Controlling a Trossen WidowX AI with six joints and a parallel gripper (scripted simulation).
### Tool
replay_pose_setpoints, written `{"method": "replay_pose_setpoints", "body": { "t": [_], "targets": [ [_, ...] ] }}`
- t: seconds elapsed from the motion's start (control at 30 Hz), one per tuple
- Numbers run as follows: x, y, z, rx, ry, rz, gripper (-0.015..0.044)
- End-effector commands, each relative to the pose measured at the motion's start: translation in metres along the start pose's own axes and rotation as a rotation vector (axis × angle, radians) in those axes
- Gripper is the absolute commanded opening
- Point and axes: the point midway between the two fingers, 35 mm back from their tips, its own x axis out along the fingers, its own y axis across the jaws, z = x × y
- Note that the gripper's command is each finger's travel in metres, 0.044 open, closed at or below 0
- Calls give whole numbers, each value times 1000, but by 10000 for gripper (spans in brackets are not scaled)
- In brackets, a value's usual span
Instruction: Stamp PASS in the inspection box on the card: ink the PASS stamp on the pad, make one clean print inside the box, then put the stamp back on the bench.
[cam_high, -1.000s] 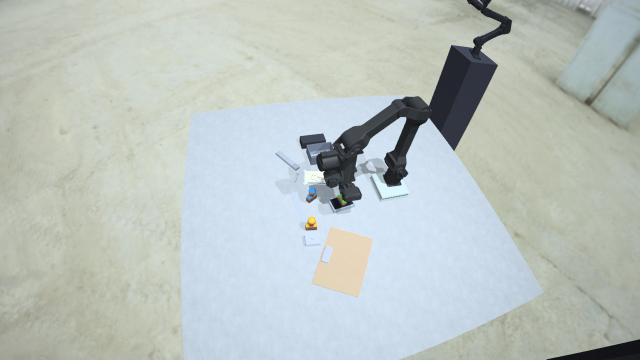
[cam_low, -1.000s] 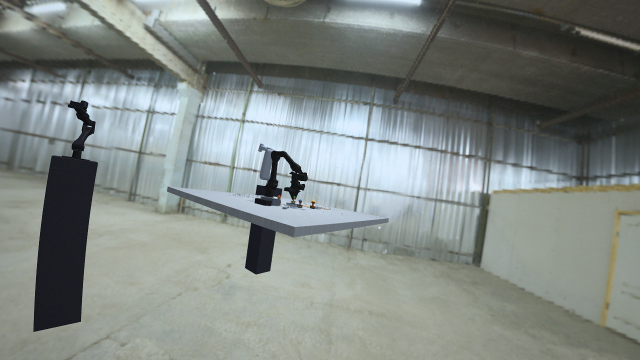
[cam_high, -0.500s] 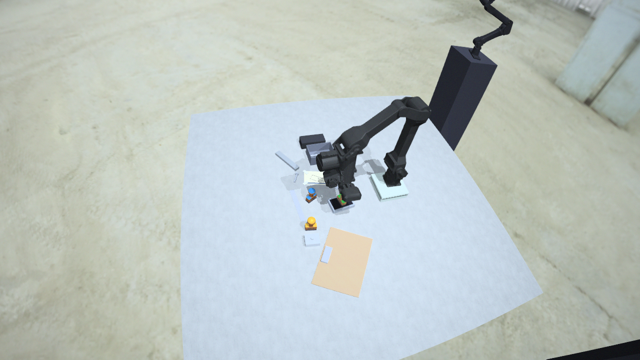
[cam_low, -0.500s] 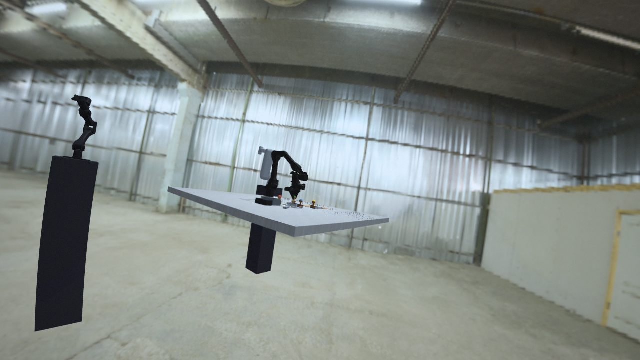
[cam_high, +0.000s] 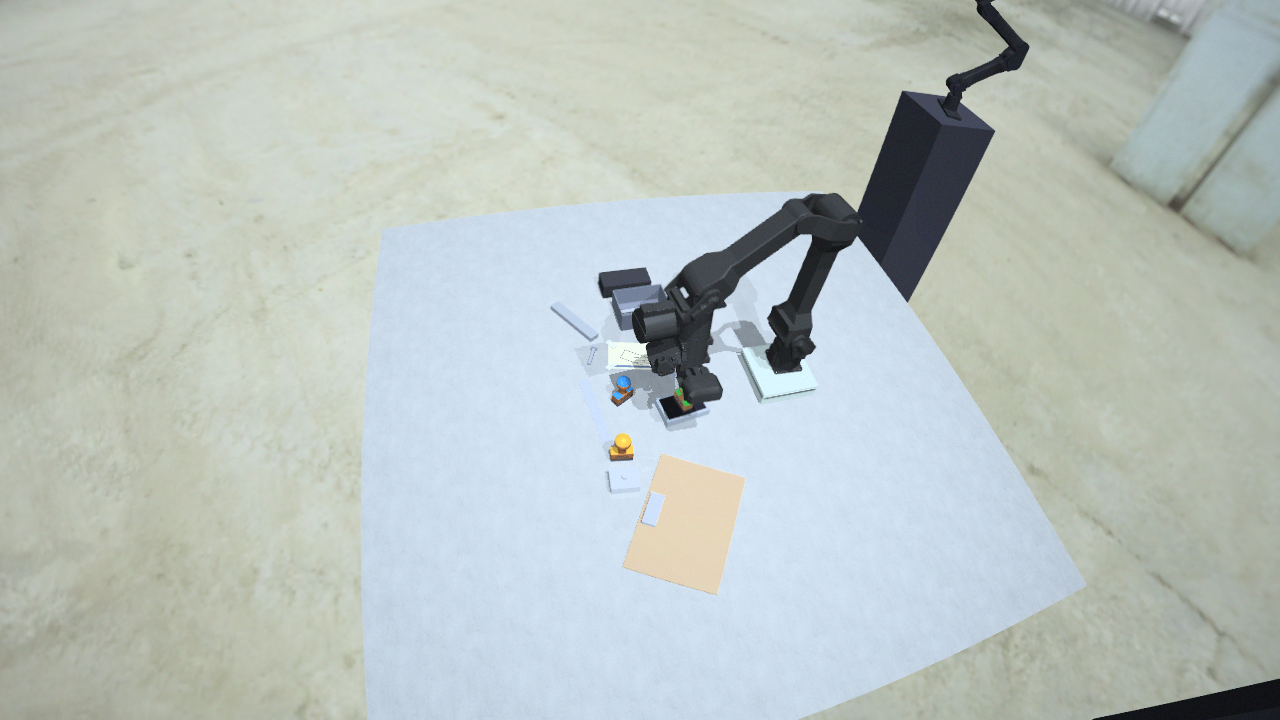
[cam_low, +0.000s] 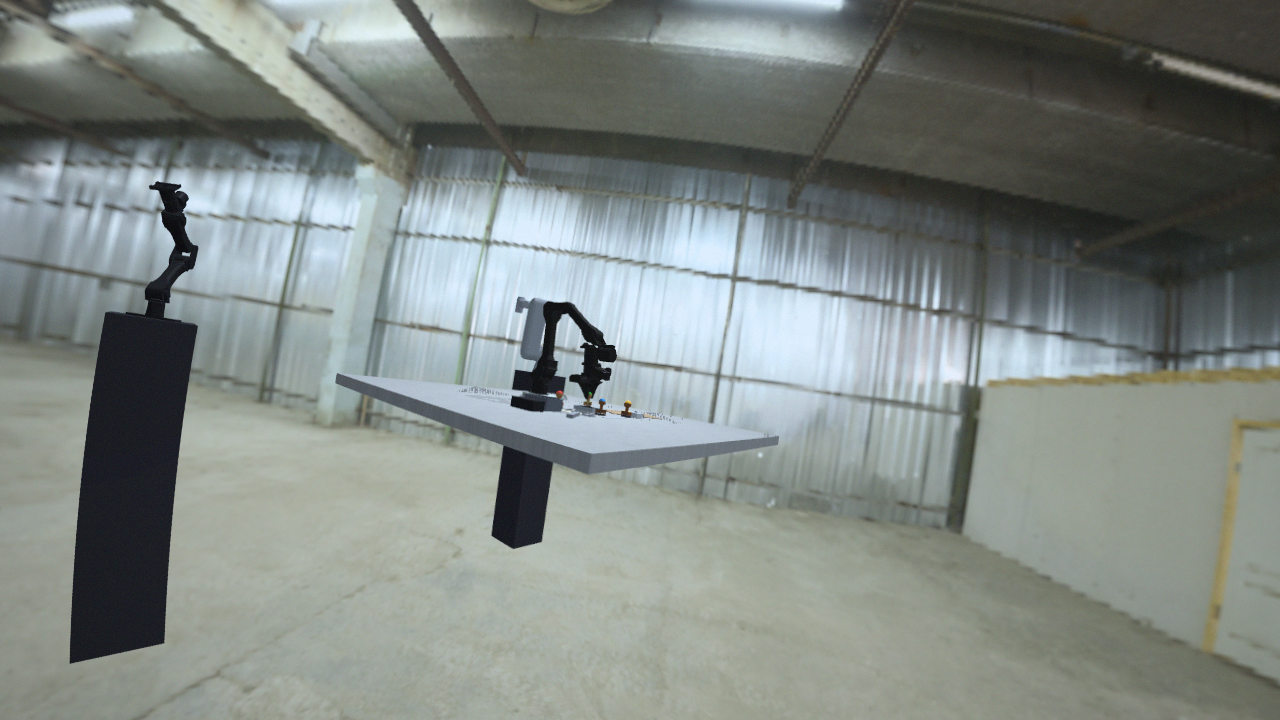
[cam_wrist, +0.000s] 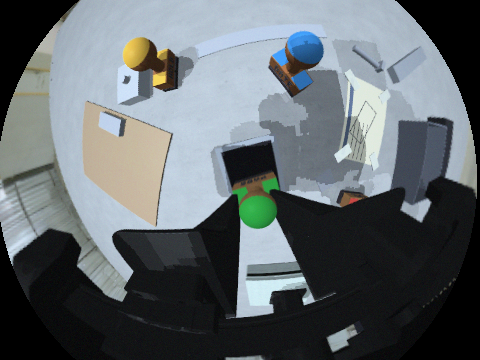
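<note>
We have the pincer (cam_wrist: 255, 196) clamped on the green stamp (cam_wrist: 258, 210), fingers either side of its knob. Stamp sits directly under the pincer, over the ink pad (cam_wrist: 248, 167), whose dark face shows just past the stamp's base. We can't tell if the base touches the ink or hangs just above.

We judge this the inking step, with the print and put-back not yet done.

Outward: blue stamp (cam_wrist: 299, 60) ahead and right of the pincer, yellow stamp (cam_wrist: 148, 60) ahead and left, both apart from the pad. Tan board lies left of the pincer, its pale block (cam_wrist: 111, 122) near the far corner.

Next we'd need a straight lift off the pad, carry right over the cream card, press down once without sliding.
</note>
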Motion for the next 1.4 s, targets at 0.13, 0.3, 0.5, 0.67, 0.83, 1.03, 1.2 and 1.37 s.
{"method": "replay_pose_setpoints", "body": {
  "t": [0.13, 0.3, 0.5, 0.67, 0.83, 1.03, 1.2, 1.37],
  "targets": [
    [-3, 1, 0, -2, -1, 4, 0],
    [-6, 1, 0, -2, -1, 4, 0],
    [-8, 2, 0, -2, -1, 4, 0],
    [-15, 3, 1, -2, -1, 4, 0],
    [-23, 4, 2, -2, -1, 4, 0],
    [-33, 6, 2, -2, -1, 4, 0],
    [-41, 7, 2, -2, -1, 4, 0],
    [-49, 8, 1, -2, -1, 4, 0]
  ]
}}
